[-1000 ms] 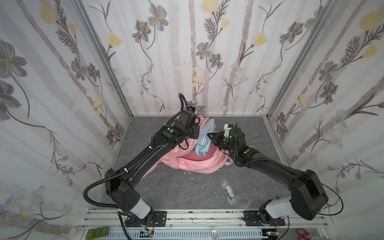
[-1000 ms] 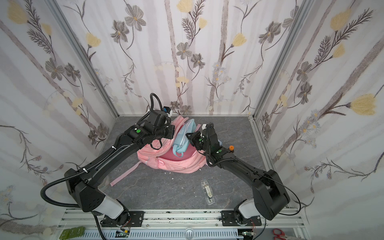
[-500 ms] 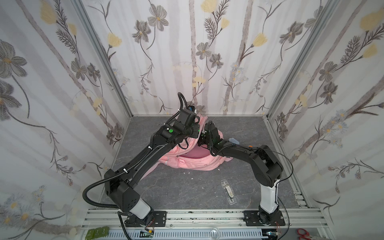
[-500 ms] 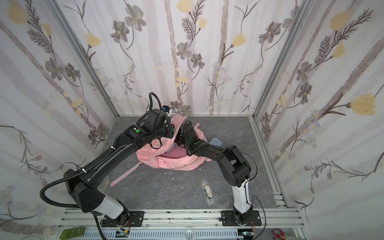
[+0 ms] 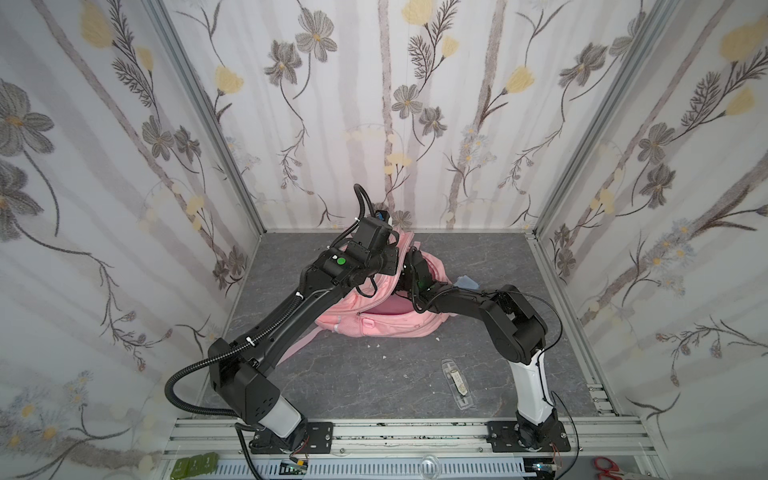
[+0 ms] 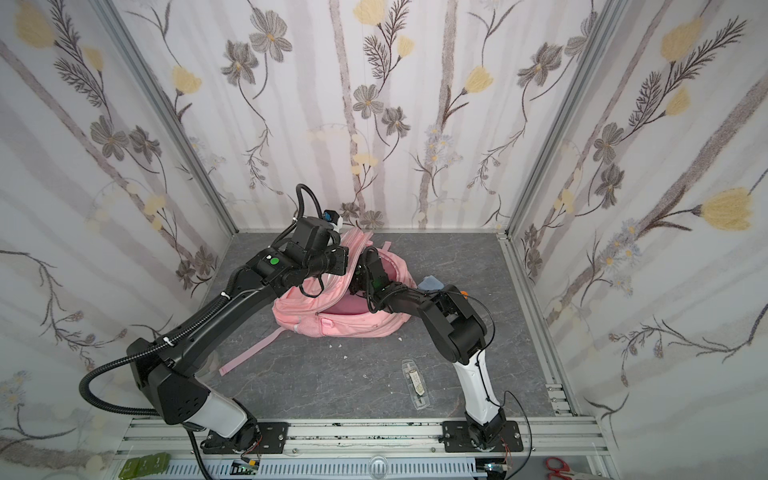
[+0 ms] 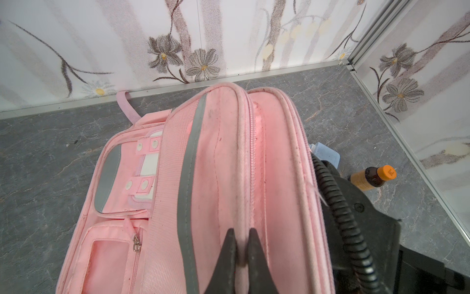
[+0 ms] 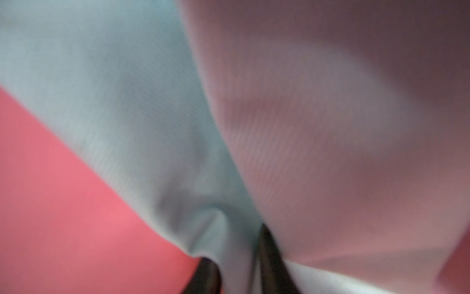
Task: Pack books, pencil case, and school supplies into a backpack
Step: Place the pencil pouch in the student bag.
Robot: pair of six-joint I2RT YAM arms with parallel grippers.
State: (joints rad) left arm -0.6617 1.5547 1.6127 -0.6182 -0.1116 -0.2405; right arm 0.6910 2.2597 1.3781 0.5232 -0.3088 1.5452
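The backpack (image 6: 353, 326) lies open far centre, flap up at the left arm (image 6: 232, 307). The right arm (image 6: 415, 301) reaches inside.

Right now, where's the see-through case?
In both top views the clear case lies on the grey floor, in front of the pink backpack, beside the right arm.

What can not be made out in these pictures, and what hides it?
- Right gripper: inside the backpack in both top views; right wrist view blurred, so its grip on the pencil case is unclear.
- Books: visible in no view.
- Clear case: contents too small in top views.
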